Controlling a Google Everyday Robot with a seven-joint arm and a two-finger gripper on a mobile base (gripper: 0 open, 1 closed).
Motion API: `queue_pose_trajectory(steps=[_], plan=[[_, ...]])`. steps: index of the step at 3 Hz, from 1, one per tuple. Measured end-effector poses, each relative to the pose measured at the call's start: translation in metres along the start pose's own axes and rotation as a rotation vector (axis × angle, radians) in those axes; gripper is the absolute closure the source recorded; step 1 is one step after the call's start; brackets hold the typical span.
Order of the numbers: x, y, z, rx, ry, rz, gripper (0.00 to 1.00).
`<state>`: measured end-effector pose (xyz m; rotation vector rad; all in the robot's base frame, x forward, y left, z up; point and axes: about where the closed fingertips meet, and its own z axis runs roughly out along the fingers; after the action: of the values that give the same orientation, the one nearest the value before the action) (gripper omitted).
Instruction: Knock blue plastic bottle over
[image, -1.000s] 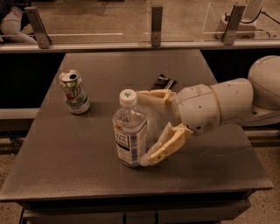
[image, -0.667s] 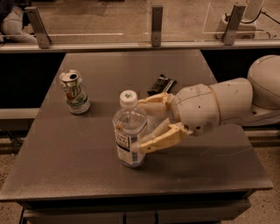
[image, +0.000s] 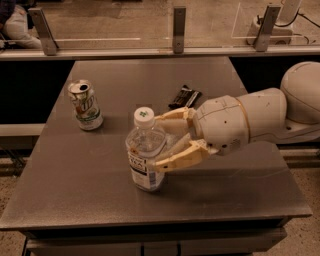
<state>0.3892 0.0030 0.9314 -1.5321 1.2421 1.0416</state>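
The blue plastic bottle (image: 141, 172), clear with a white cap and a pale checked label, stands upright near the middle of the grey table (image: 90, 195). My gripper (image: 154, 142) reaches in from the right. One finger lies behind the bottle's shoulder and the other across its front, over the upper part of the label. Both fingers touch the bottle, so the gripper is closed on it.
A green-and-white soda can (image: 86, 106) stands upright at the left, well apart from the bottle. A small dark packet (image: 184, 96) lies behind my gripper. A glass barrier with metal posts (image: 179, 29) runs along the table's far edge.
The fingers have closed in from a wide spread to both sides of the bottle. The lower finger swung in from the bottle's base to the upper part of the label. The bottle stays upright.
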Motion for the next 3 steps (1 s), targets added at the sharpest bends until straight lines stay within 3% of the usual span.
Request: queue_pose_trajectory(steps=[1, 2, 3], plan=[[-0.023, -0.002, -0.015, 0.084, 0.038, -0.020, 1.00], [-0.075, -0.017, -0.037, 0.208, 0.208, -0.089, 1.00], [-0.134, -0.023, -0.072, 0.263, 0.414, -0.152, 1.00]])
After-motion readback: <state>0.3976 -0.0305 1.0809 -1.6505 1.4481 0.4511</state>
